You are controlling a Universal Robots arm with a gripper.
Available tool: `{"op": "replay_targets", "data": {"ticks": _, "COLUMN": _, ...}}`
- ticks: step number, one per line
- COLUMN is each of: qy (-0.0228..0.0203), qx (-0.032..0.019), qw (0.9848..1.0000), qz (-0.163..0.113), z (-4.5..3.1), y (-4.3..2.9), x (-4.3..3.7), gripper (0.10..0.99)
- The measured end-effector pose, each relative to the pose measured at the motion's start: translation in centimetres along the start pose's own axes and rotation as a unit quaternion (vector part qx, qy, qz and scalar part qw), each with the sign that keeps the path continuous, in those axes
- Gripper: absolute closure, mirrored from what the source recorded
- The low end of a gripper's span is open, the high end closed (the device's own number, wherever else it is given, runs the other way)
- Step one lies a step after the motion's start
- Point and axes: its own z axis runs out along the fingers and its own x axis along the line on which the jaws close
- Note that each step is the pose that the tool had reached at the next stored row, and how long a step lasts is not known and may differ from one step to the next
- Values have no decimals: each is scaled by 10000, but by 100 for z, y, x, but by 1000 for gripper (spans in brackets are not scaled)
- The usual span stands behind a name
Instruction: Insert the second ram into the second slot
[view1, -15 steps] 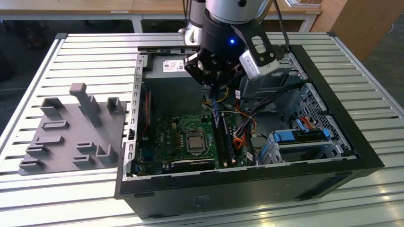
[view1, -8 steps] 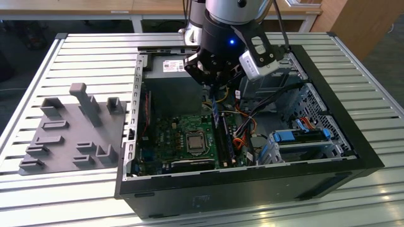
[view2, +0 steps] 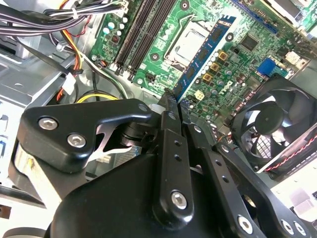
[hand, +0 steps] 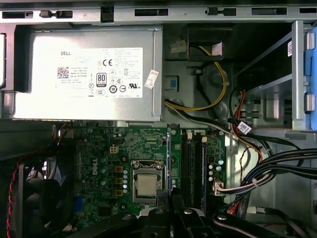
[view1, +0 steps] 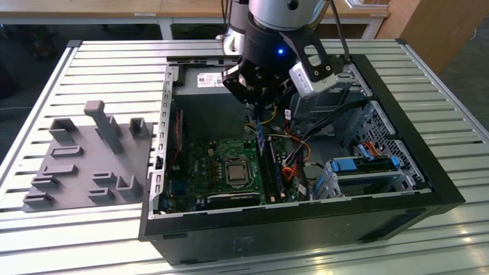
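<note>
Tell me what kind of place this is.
Likely a robotics lab or workshop: an open computer case sits on a slatted metal table beside a grey fixture tray, with the gripper holding the second ram over its motherboard.

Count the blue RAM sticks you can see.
1: the second ram, clamped in the fingers, above the motherboard. Another may sit hidden in a slot.

Thin, long, blue second ram (view2: pixel 205 57), dotted with small dark chips, poised edge-on just beside the dark memory slots (hand: pixel 190 158), not seated.
</note>
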Motion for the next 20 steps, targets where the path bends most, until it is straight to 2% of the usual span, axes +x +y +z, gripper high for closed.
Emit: {"op": "replay_targets", "data": {"ticks": 20, "qy": 54, "qx": 0, "qw": 10000, "qz": 1, "z": 33, "y": -1, "x": -2, "gripper": 949}}
